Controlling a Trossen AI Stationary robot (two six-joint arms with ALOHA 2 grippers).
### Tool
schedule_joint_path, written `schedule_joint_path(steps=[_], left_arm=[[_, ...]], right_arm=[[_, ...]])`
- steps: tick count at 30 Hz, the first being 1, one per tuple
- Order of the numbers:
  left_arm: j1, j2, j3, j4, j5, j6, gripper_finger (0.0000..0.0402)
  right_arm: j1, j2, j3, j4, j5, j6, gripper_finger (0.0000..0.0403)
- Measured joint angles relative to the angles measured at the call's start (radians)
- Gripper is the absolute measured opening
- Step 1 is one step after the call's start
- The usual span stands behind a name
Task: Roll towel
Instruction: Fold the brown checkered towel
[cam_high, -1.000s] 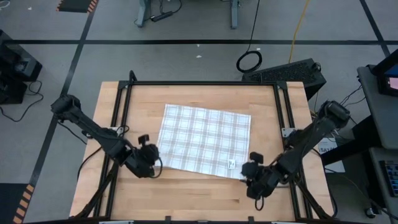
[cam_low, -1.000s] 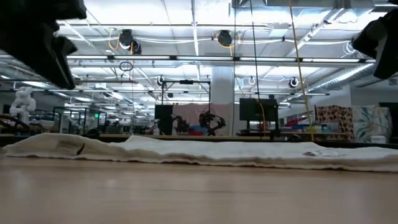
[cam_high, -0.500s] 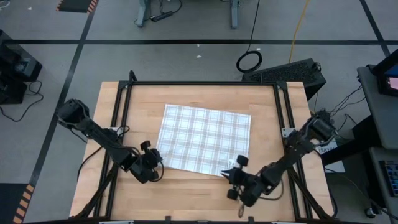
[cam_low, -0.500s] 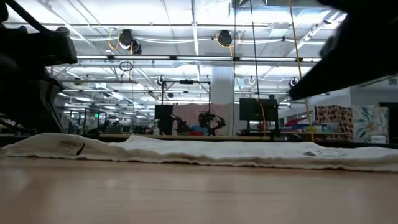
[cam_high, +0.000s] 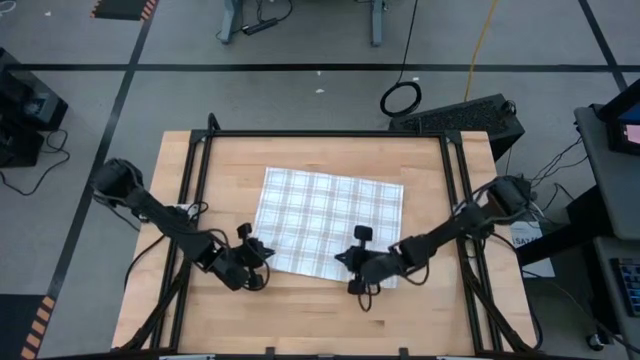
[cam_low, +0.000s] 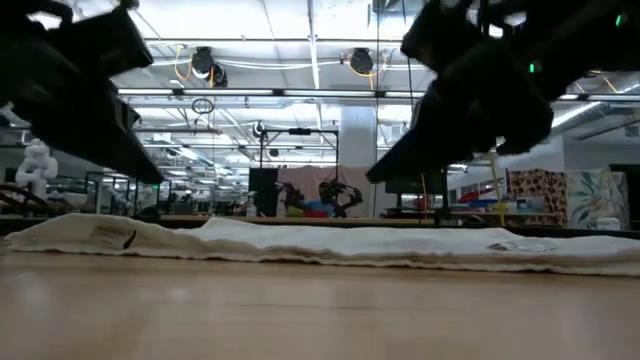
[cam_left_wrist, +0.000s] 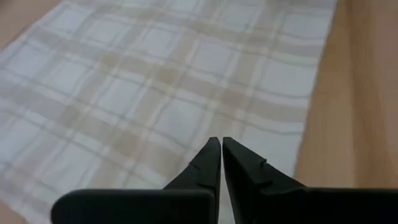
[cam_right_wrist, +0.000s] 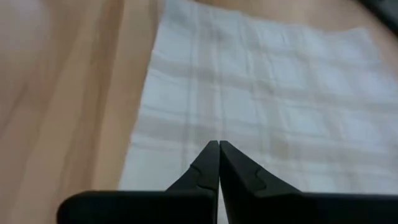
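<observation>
The towel (cam_high: 330, 215), white with a faint check, lies flat and spread out in the middle of the wooden table (cam_high: 310, 320). In the low view it shows as a low, wrinkled strip (cam_low: 330, 243). My left gripper (cam_high: 266, 247) is shut and slants down over the towel's near left corner; its shut tips (cam_left_wrist: 221, 142) hang over the checked cloth. My right gripper (cam_high: 342, 258) is shut too and slants down over the towel's near edge, right of its middle, with its tips (cam_right_wrist: 219, 144) above the cloth. In the low view both grippers, left (cam_low: 140, 170) and right (cam_low: 385, 170), hang above the towel.
Black frame rails run along the table's left side (cam_high: 195, 190) and right side (cam_high: 455, 190). Bare wood lies between the towel's near edge and the table's front (cam_high: 300, 310). Beyond the table are the floor, cables and equipment.
My right gripper has swung toward the table's left along the towel's near edge, from the near right corner to near its middle, sinking and tipping downward. My left gripper has sunk a little and edged toward the towel's near left corner. The towel has not moved.
</observation>
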Motion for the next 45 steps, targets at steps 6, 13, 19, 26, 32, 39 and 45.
schedule_joint_path(steps=[6,13,19,26,32,39,45], left_arm=[[0.002,0.104,-0.016,0.085,0.026,-0.009,0.0024],[-0.011,0.206,-0.042,0.117,0.084,-0.109,0.0024],[-0.031,0.115,-0.040,0.072,0.137,-0.055,0.0024],[0.000,-0.040,-0.033,0.137,-0.013,0.160,0.0024],[0.129,-0.024,-0.049,0.237,0.049,0.315,0.0024],[0.219,0.037,-0.129,0.237,0.096,0.224,0.0024],[0.237,0.032,-0.152,0.252,0.058,0.211,0.0024]], right_arm=[[-0.017,0.053,-0.194,0.439,-0.068,0.087,0.0003],[0.025,0.172,-0.248,0.528,-0.065,0.165,0.0004],[0.045,0.250,-0.240,0.586,-0.025,0.265,0.0004],[0.062,0.196,-0.247,0.661,-0.058,0.181,0.0004],[0.049,0.097,-0.246,0.675,-0.045,0.151,0.0004],[0.013,0.063,-0.246,0.668,-0.040,0.039,0.0004],[-0.061,0.090,-0.245,0.669,-0.041,0.029,0.0004]])
